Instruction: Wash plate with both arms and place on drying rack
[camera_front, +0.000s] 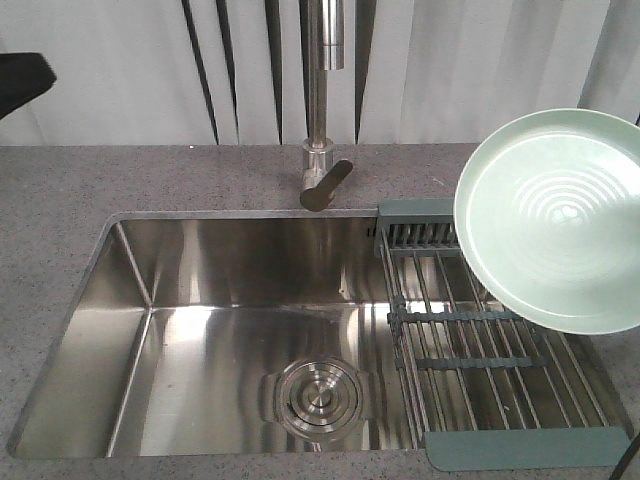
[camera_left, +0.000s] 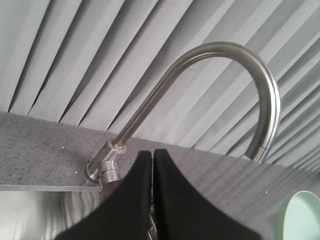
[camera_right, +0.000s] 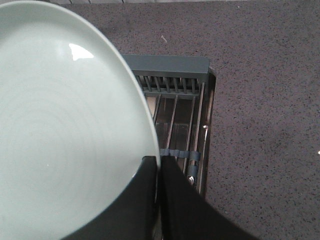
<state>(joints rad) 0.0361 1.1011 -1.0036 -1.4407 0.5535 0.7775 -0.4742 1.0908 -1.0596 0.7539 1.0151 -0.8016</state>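
The pale mint-green plate (camera_front: 555, 215) hangs tilted in the air above the far end of the drying rack (camera_front: 480, 350), its ringed face toward the front camera. In the right wrist view my right gripper (camera_right: 159, 162) is shut on the plate's (camera_right: 65, 130) rim, with the rack (camera_right: 170, 65) below it. This gripper is out of the front view, past its right edge. My left gripper (camera_left: 153, 155) is shut on nothing, raised and facing the base of the faucet (camera_left: 200, 75). A slice of the plate (camera_left: 302, 217) shows at its lower right. Only a dark bit of the left arm (camera_front: 22, 78) enters at top left.
The steel sink basin (camera_front: 200, 300) has a round drain (camera_front: 317, 395) near its front. The faucet (camera_front: 322, 100) stands at the back, its handle (camera_front: 326, 185) angled forward. The rack spans the sink's right end. Speckled grey counter (camera_front: 60, 190) surrounds the sink, with pleated curtain behind.
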